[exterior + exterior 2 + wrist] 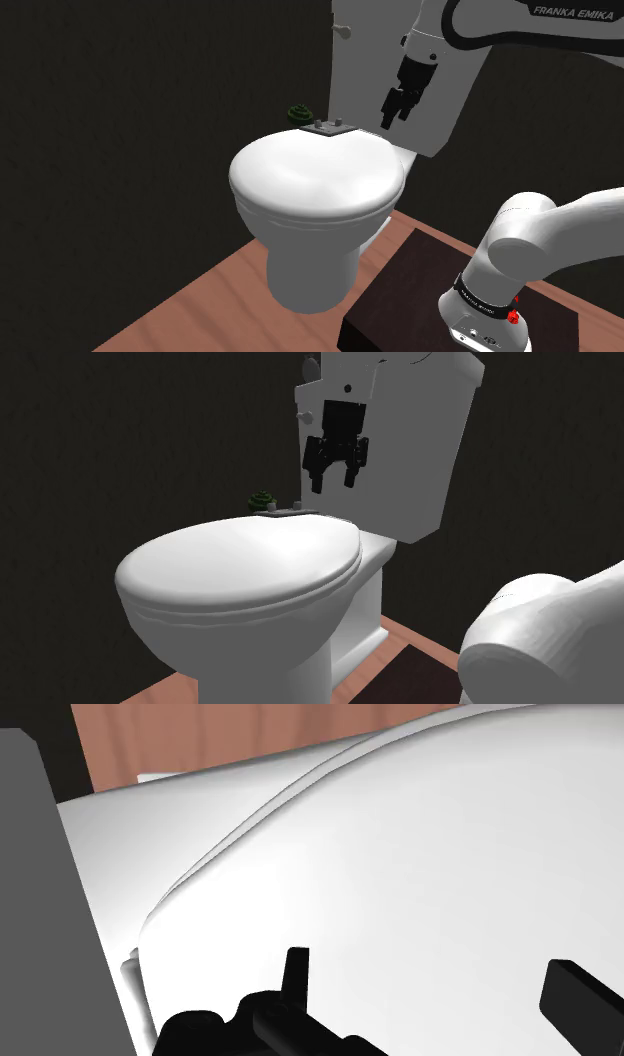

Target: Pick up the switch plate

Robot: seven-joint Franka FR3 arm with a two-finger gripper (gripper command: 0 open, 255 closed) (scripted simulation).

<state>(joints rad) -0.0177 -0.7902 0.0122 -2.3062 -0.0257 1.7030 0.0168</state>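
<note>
**tilefan:** What's the room like?

**grip_guy:** Bathroom corner. There's a reddish-brown wood plank floor (180,315) and very dark walls (120,90). The toilet is glossy white, and its rounded oval lid (315,175) is down. A boxy white tank (360,70) stands behind the lid. The arm's stand (420,285) is a dark box on the floor.

**tilefan:** And the switch plate?

**grip_guy:** The switch plate (333,127) is a small flat grey rectangle with little nubs on top. It's lying on the ledge between lid and tank, with a knobbly dark green thing (298,112) just beside it. The gripper (390,120) hangs in front of the tank, near the plate but not touching. Its fingers (297,972) are spread wide, gripping nothing.
</note>
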